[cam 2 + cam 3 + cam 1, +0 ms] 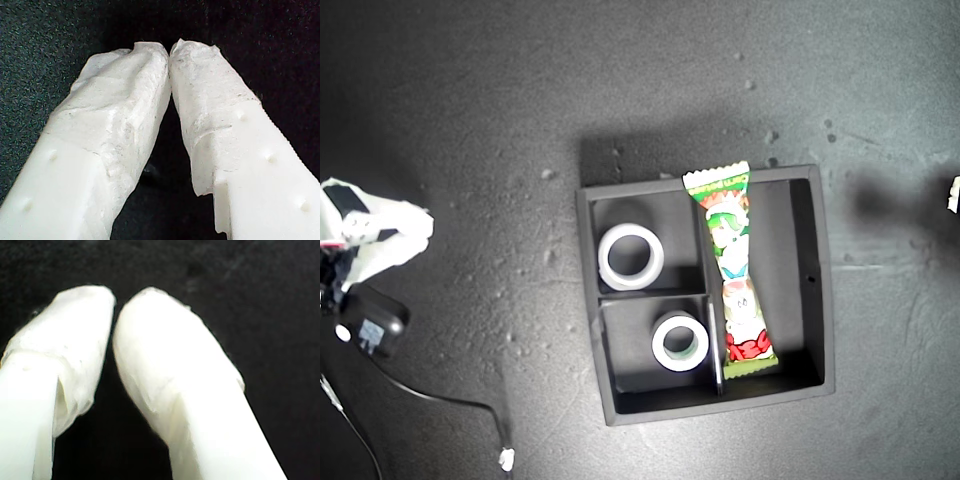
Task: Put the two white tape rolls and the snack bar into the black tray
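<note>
The black tray [825,300] sits at the centre of the exterior view. Its upper small compartment holds the wider white tape roll [605,257], lying flat. The smaller roll [703,345], with a greenish inner rim, lies flat in the lower small compartment. Along the long compartment lies the snack bar [735,270], one green end resting over the tray's far wall. My first gripper [169,50] is shut with its fingertips touching, and only dark surface lies beyond it. My second gripper [114,305] is shut too and holds nothing.
A white arm [370,235] shows at the exterior view's left edge, and a sliver of another arm [954,193] at its right edge. A small black adapter [375,328] with a cable [440,395] lies below the arm on the exterior view's left. The tray rests on a dark mat.
</note>
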You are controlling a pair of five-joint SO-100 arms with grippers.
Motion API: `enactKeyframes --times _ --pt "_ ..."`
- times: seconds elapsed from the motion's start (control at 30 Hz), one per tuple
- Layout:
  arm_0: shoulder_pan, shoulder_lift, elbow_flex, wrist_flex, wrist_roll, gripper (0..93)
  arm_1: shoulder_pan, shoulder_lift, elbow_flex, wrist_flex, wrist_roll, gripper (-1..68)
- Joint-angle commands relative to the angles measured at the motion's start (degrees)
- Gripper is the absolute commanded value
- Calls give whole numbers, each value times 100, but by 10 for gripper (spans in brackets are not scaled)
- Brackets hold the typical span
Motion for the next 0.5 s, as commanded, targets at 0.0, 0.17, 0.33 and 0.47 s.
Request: enactKeyframes --times 0.0,0.17,0.33,0.47 --pt "-220 281 325 -132 -255 40 -53 -9 62 167 -70 0" --pt "-448 281 325 272 -615 40 -158 -9 62 510 -571 0" --pt "-483 281 325 923 -642 38 -466 -9 62 501 -606 0" --pt "-431 281 325 923 -677 40 -527 -9 62 501 -606 0"
